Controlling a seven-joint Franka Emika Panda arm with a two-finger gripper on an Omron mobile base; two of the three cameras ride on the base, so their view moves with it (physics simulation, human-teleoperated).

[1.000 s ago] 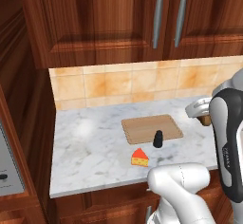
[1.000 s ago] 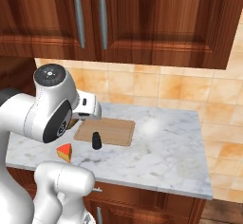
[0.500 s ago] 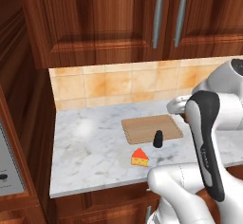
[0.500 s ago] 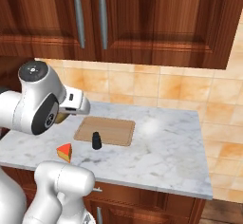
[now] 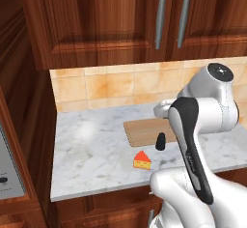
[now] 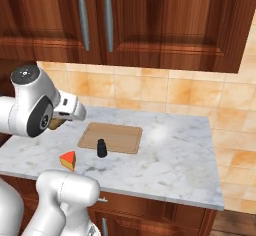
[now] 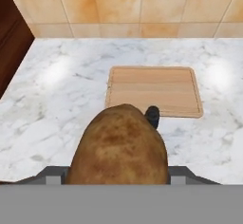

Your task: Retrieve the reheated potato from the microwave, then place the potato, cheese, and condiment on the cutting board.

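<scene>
Brown and rough, the potato (image 7: 118, 147) is sitting clamped between the fingers (image 7: 118, 173), above the marble table (image 7: 52, 109). At 12 o'clock in the hand view is lying the cutting board (image 7: 152, 88); the condiment (image 7: 153, 115) seems to be standing just off its near edge. The cheese (image 5: 142, 160) is resting at the condiment's 7 o'clock.

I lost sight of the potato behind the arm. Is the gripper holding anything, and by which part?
Yes: the rough brown oval potato sits in the gripper, gripped across its sides; the fingertips are hidden behind it.

one potato (image 7: 118, 144), one cheese wedge (image 5: 142, 160), one condiment bottle (image 5: 160, 141), one cutting board (image 7: 152, 90)
</scene>
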